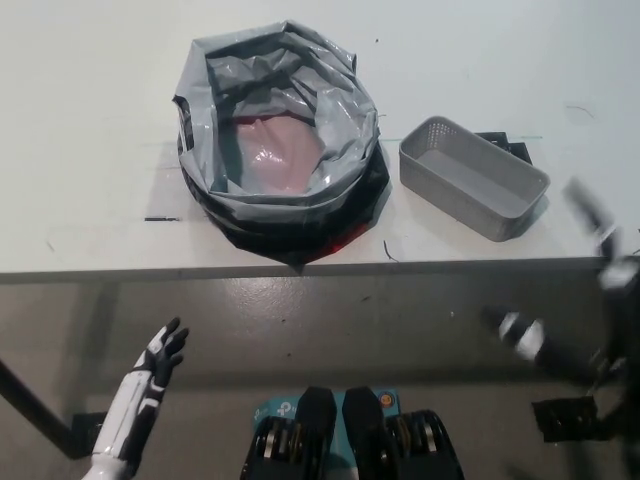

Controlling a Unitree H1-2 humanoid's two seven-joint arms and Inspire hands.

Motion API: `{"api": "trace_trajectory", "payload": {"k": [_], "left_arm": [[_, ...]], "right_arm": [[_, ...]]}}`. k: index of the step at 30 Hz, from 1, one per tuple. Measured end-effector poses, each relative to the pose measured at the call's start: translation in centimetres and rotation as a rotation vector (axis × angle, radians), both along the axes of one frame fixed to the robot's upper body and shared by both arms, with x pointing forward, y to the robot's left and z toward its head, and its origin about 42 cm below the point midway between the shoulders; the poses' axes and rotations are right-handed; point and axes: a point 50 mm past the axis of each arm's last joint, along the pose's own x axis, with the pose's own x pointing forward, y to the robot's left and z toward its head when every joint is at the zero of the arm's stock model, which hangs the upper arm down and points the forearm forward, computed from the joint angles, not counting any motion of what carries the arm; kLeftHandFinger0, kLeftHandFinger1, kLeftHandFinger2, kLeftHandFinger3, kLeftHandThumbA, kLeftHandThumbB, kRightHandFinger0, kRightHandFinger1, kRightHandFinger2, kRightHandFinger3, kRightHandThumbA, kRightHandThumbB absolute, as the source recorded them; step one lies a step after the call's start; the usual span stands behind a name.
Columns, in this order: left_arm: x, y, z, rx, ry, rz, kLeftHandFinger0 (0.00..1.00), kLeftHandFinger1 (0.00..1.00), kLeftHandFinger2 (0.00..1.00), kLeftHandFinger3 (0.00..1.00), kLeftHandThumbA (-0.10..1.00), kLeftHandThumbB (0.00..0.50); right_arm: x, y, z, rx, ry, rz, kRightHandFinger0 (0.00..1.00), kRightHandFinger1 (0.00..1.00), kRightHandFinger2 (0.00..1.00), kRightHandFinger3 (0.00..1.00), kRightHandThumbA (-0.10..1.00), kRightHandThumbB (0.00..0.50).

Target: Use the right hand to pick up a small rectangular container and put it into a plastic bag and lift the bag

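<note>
blurred right hand (590, 290) below grey container (473, 177) on table (90, 120)

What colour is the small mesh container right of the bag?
Grey, with a perforated mesh pattern on its walls; seen in the head view.

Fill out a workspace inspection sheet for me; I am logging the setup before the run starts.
Surface: white table, front edge runs across the middle of the head view; a few dark marks on it.
Job's things: grey mesh container empty, upright, right of the bag, apart from it. Plastic bag open, rim rolled down, something pinkish inside.
Clutter: flat black object behind the container.
Hands: left hand below the table edge, open, holding nothing. Right hand blurred at the right edge; fingers unclear.
Cables: nothing seen.
Surroundings: grey floor in front of the table.
</note>
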Motion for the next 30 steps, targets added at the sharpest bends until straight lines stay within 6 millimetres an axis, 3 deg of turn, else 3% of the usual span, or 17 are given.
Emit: {"api": "trace_trajectory", "payload": {"k": [3,6,7,9,11,18,22,27,30], "left_arm": [[0.1,-0.3,0.1,-0.004,-0.002,-0.007,1.00,1.00,1.00,1.00,1.00,0.373],[0.1,-0.3,0.0,-0.004,0.000,-0.007,1.00,1.00,1.00,1.00,1.00,0.377],[0.1,-0.3,0.0,-0.004,0.000,-0.007,1.00,1.00,1.00,1.00,1.00,0.380],[0.1,-0.3,0.0,-0.003,0.001,-0.007,1.00,1.00,1.00,1.00,1.00,0.392],[0.1,-0.3,0.0,-0.003,0.002,-0.007,1.00,1.00,1.00,1.00,1.00,0.397],[0.1,-0.3,-0.1,-0.003,0.005,-0.006,1.00,1.00,1.00,1.00,1.00,0.404],[0.1,-0.3,-0.1,-0.003,0.007,-0.006,1.00,1.00,1.00,1.00,1.00,0.406],[0.1,-0.2,-0.2,-0.003,0.012,-0.004,1.00,1.00,1.00,1.00,1.00,0.415],[0.1,-0.2,-0.3,-0.003,0.015,-0.003,1.00,1.00,1.00,1.00,1.00,0.417]], "right_arm": [[1.3,-0.6,2.3,-0.051,-0.027,-0.013,1.00,1.00,1.00,1.00,0.91,0.241],[2.8,-1.2,4.3,-0.114,-0.021,-0.026,1.00,1.00,1.00,1.00,0.96,0.278],[3.1,-1.3,4.8,-0.131,-0.021,-0.028,1.00,1.00,1.00,1.00,1.00,0.313],[4.0,-1.5,6.0,-0.169,-0.014,-0.034,1.00,1.00,1.00,1.00,1.00,0.318],[5.2,-1.5,7.2,-0.211,0.000,-0.038,1.00,1.00,1.00,1.00,1.00,0.359],[11.9,0.1,11.9,-0.404,0.118,-0.030,1.00,1.00,1.00,1.00,1.00,0.398],[16.0,1.9,13.4,-0.501,0.232,-0.017,1.00,1.00,1.00,1.00,1.00,0.402],[20.9,4.1,14.3,-0.633,0.418,-0.017,1.00,1.00,1.00,1.00,1.00,0.366],[23.6,5.2,13.9,-0.697,0.559,-0.024,1.00,1.00,1.00,1.00,1.00,0.422]]}}
